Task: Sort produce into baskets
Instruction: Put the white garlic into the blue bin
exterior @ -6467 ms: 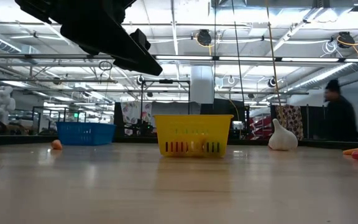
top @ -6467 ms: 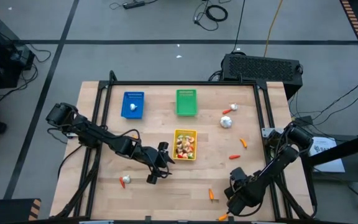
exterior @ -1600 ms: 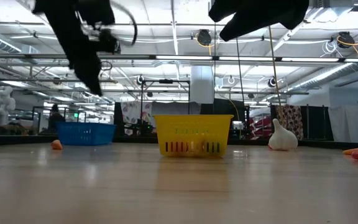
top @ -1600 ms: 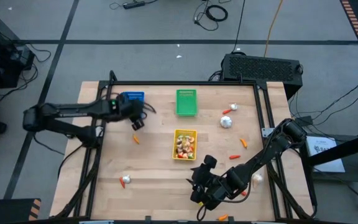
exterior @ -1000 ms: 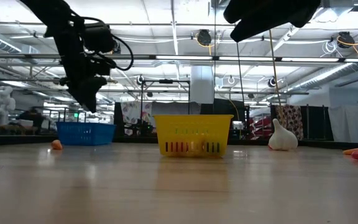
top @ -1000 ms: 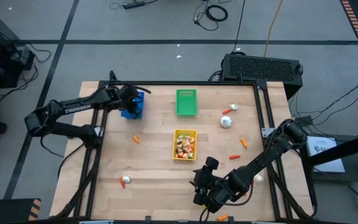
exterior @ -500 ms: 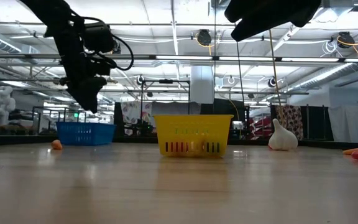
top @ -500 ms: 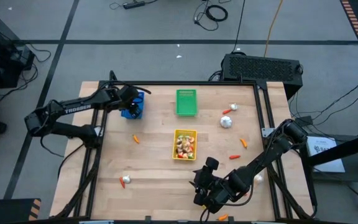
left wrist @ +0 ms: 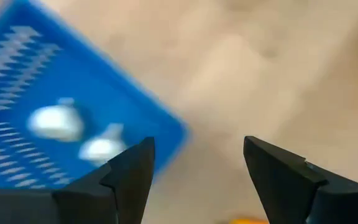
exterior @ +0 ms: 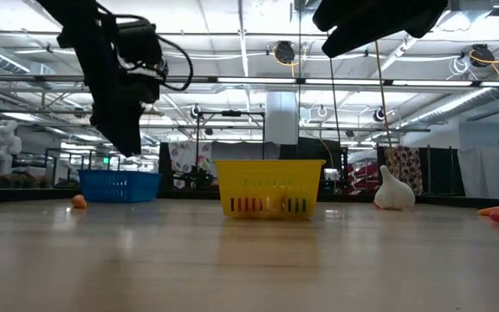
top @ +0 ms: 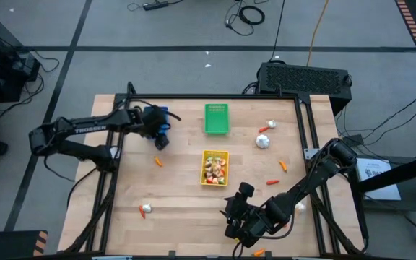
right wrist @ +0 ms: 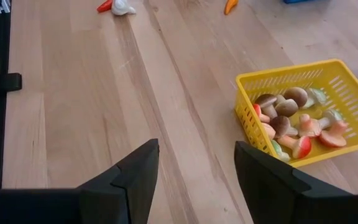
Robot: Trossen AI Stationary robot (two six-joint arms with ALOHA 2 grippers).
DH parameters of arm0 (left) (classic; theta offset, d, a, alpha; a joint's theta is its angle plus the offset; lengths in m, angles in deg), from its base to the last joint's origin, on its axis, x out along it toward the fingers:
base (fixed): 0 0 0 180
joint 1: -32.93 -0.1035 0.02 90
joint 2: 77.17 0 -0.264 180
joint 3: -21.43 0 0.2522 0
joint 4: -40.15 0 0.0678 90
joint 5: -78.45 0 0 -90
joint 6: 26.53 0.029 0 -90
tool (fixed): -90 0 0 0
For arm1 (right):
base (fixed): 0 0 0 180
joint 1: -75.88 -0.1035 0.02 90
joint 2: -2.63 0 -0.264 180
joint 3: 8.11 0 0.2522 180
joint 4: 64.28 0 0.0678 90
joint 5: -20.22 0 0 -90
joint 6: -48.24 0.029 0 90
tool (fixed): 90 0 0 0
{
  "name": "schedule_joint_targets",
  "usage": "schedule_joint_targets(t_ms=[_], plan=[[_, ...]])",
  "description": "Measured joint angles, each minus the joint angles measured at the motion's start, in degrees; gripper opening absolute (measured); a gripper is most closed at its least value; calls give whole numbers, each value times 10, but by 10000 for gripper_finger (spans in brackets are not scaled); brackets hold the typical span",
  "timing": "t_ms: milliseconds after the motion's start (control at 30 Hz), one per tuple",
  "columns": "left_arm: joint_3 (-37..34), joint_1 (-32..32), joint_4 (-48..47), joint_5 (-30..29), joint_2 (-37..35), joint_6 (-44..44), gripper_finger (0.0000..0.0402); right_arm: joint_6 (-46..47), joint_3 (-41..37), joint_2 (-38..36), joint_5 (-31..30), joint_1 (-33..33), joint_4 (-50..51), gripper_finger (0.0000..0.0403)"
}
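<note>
My left gripper hangs open and empty above the table, just past the near right corner of the blue basket; its own wrist view shows two white bulbs lying in that basket. In the high view the arm covers most of the blue basket. My right gripper is open and empty near the table's near edge, its fingers pointing left, past the near side of the yellow basket, which holds several toy mushrooms. The green basket stands at the far middle.
Loose produce lies on the wood: an orange piece near my left gripper, a white bulb with a red piece at the near left, white bulbs and orange-red pieces on the right, and one at the near edge.
My left gripper has moved from over the blue basket a little toward the table's near and right edges, so that it now stands off the basket's near right corner.
</note>
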Motion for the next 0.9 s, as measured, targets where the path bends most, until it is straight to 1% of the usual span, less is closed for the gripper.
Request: schedule_joint_targets(t_ms=[100,200,300,400,467,533,633,733,833,900], plan=[[18,39,-1,46,0,-26,254,0,0,0,0,0,0,201],[45,86,11,52,0,-45,254,-4,0,0,0,0,0,201],[57,132,77,47,0,-68,254,-5,0,0,0,0,0,201],[58,170,152,47,0,-73,254,-2,0,0,0,0,2,201],[58,193,187,47,6,-72,254,1,0,0,0,0,11,201],[58,217,202,47,8,-72,254,19,0,0,-3,0,27,201],[58,250,233,45,9,-72,254,66,0,0,-16,10,70,201],[58,282,242,25,11,-71,254,100,0,-8,-10,36,137,201],[58,309,252,-3,17,-68,254,121,0,-24,5,86,221,201],[58,326,251,-18,24,-68,254,137,0,-37,20,136,273,201]])
